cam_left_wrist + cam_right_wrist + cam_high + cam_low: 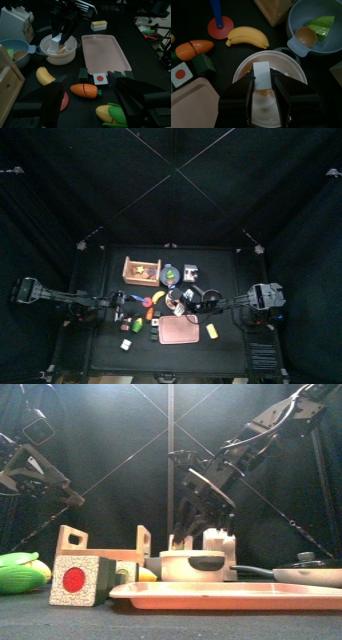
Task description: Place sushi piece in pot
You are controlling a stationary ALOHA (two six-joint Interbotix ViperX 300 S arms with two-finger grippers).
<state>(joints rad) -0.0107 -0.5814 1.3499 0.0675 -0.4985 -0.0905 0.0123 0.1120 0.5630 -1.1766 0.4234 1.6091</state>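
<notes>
Your right gripper (262, 82) hung directly over the pot (248, 67), its jaws pinching the sushi piece (261, 76), a white block with an orange underside, just inside the pot's pale bowl. In the left wrist view, the same gripper (60, 41) reached down into the pot (59, 52), the sushi piece (57, 39) caught between its tips. Just beside that gripper lay a banana (246, 36), and a blue bowl (308, 15) holding a green leaf (324, 26) and a tan half eggshell. Farther off sat an orange vegetable (194, 49), and the pink board (194, 105) lay at the gripper's other flank.

Your left gripper (87, 102) waited well apart from the pot with its jaws spread wide and nothing between them, a red-dotted block (100, 78) and the orange vegetable (85, 90) just ahead of it.
</notes>
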